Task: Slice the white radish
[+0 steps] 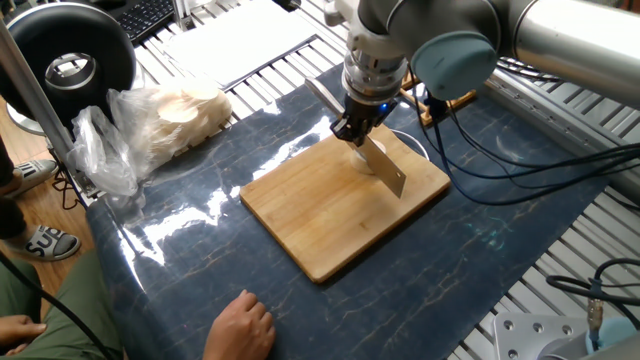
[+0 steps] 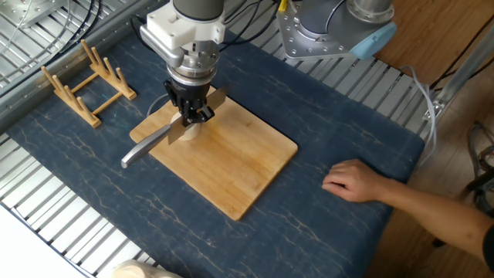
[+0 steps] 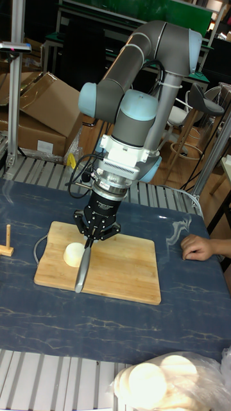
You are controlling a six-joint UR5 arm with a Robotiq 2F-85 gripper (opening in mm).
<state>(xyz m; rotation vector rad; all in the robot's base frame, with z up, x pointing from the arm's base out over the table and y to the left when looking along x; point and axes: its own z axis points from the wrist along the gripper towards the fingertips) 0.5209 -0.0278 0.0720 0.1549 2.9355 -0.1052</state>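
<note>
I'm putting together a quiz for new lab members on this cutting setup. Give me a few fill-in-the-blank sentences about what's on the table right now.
1. The gripper is shut on a ____.
2. The white radish lies on the wooden ____.
3. The person's hand rests on the blue mat, ____ the board.
4. The wooden rack holds ____ plates.

Missing words: knife; cutting board; off; no

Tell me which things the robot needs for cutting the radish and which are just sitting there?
Needed for the job:
white radish
knife, held in the claw
wooden cutting board

Just lying about:
bag of pale round slices
wooden rack
person's hand resting on the blue mat
</note>
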